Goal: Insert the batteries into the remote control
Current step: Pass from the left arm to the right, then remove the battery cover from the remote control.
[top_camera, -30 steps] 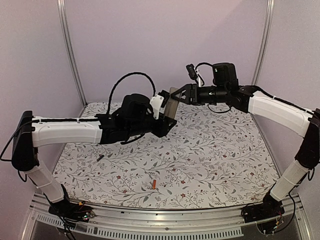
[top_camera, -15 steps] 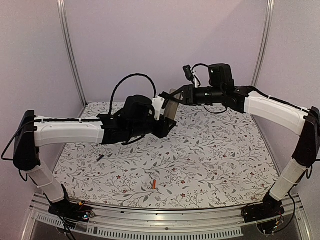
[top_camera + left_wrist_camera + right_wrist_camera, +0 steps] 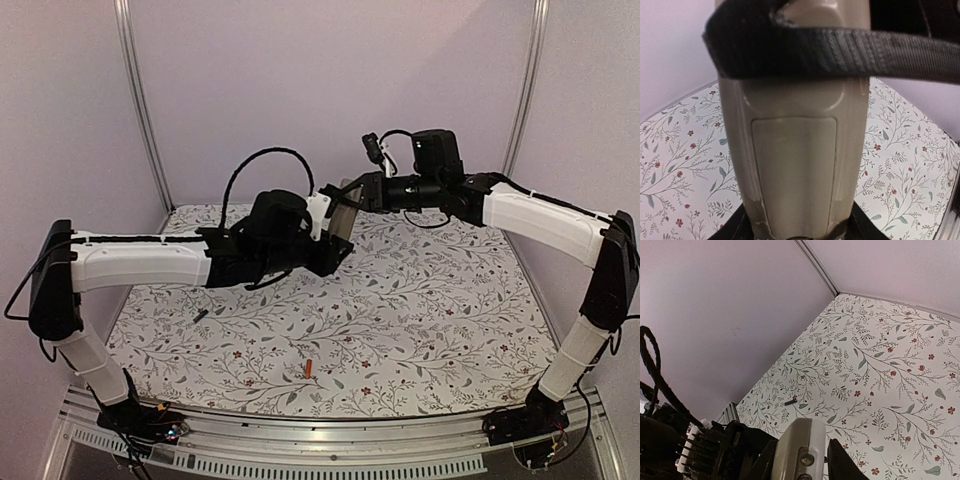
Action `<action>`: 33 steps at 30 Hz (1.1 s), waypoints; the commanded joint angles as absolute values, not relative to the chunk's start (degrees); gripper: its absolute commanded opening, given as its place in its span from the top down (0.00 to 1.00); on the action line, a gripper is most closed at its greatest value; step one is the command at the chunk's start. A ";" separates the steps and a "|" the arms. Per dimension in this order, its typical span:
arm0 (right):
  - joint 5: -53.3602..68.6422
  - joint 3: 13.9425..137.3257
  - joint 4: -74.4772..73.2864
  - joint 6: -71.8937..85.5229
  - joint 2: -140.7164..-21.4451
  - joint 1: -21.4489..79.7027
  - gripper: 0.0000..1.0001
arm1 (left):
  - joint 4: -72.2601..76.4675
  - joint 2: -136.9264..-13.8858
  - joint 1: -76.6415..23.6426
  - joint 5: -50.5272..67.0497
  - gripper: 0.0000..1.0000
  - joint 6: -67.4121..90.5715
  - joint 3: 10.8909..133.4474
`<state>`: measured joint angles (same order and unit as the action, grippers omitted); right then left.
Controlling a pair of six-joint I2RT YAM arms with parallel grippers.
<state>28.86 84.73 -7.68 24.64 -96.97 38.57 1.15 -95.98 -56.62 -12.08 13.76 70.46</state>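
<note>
The remote control [image 3: 342, 208] is held in the air over the back of the table, between both arms. My left gripper [image 3: 333, 240] is shut on its lower end. In the left wrist view its grey-beige back [image 3: 795, 170] fills the middle, with the cover panel in place. My right gripper [image 3: 350, 194] is shut on its upper end [image 3: 802, 450], one finger [image 3: 850, 47] lying across the back. The orange-red battery [image 3: 310, 369] lies near the front edge. The dark battery [image 3: 200, 314] lies at the left, and it also shows in the right wrist view [image 3: 790, 402].
The floral table cover [image 3: 440, 310] ends at a metal rail [image 3: 320, 440] in front. Pale walls and corner posts [image 3: 138, 100] close in the back and sides. A black cable loop [image 3: 250, 160] rises above the left wrist.
The right gripper has moved left onto the remote's upper end and closed on it. The left arm and the remote have stayed almost still. Both batteries lie where they were.
</note>
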 commanded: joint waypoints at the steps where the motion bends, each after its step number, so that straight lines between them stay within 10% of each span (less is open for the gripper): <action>1: 28.02 85.87 -9.06 24.05 -98.17 38.83 0.72 | 1.40 -96.06 -57.72 -11.15 0.72 13.60 72.33; 13: 36.86 82.14 -10.11 25.00 -95.51 35.66 0.98 | 4.08 -83.87 -53.12 -4.73 0.13 5.70 61.28; 33: 52.00 71.44 -10.03 27.41 -98.07 36.79 1.00 | 9.50 -76.34 -64.34 1.01 0.35 -31.85 45.48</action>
<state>48.93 72.23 -10.20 27.00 -96.86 35.44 9.43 -74.13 -61.93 1.78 -24.77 44.49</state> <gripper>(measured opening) 0.204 0.681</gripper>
